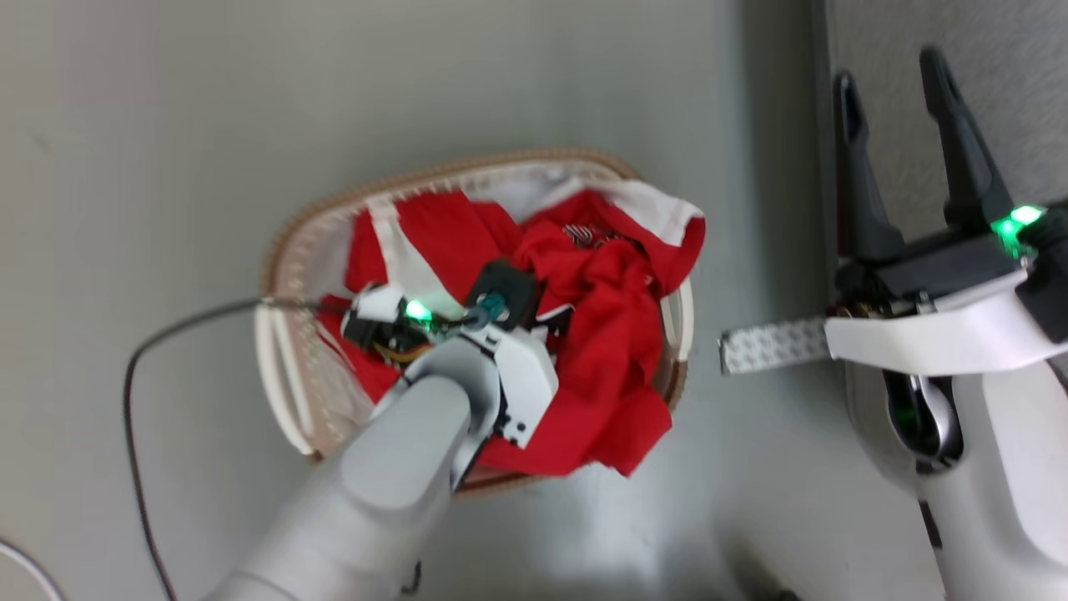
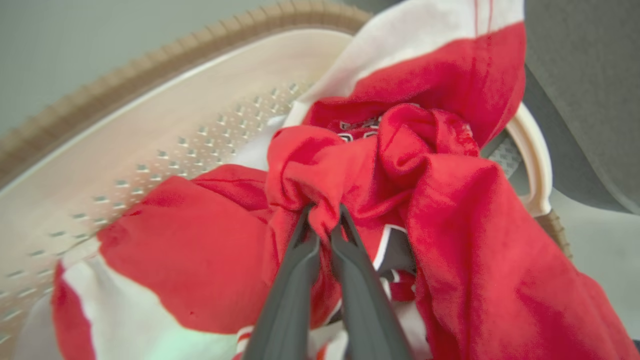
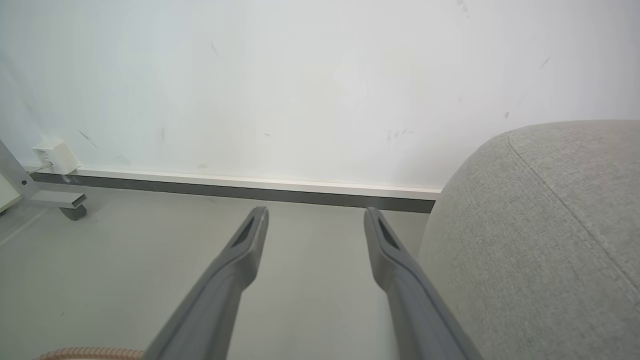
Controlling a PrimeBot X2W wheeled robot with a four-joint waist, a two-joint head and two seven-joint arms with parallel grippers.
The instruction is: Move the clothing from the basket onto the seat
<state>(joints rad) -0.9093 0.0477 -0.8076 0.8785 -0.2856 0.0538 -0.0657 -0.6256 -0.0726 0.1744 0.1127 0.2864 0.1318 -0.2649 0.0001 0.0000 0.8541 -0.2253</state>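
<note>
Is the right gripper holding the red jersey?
No, the right gripper has its jaws open with nothing between them, beside the grey sofa.

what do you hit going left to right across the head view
dark cable → basket → red jersey → right claw

Left gripper [image 2: 325, 216] fingertips buried in fold of jersey [image 2: 200, 260]; in head view, hidden under own wrist. Jersey print crumpled into folds, unreadable. Near rim of basket [image 1: 300, 250] covered by left forearm [image 1: 400, 467]; basket floor hidden under cloth. Sofa [image 3: 540, 240] cut off by right and top edges. Cable [image 1: 133, 392] runs off bottom edge. Head view slightly blurred.
</note>
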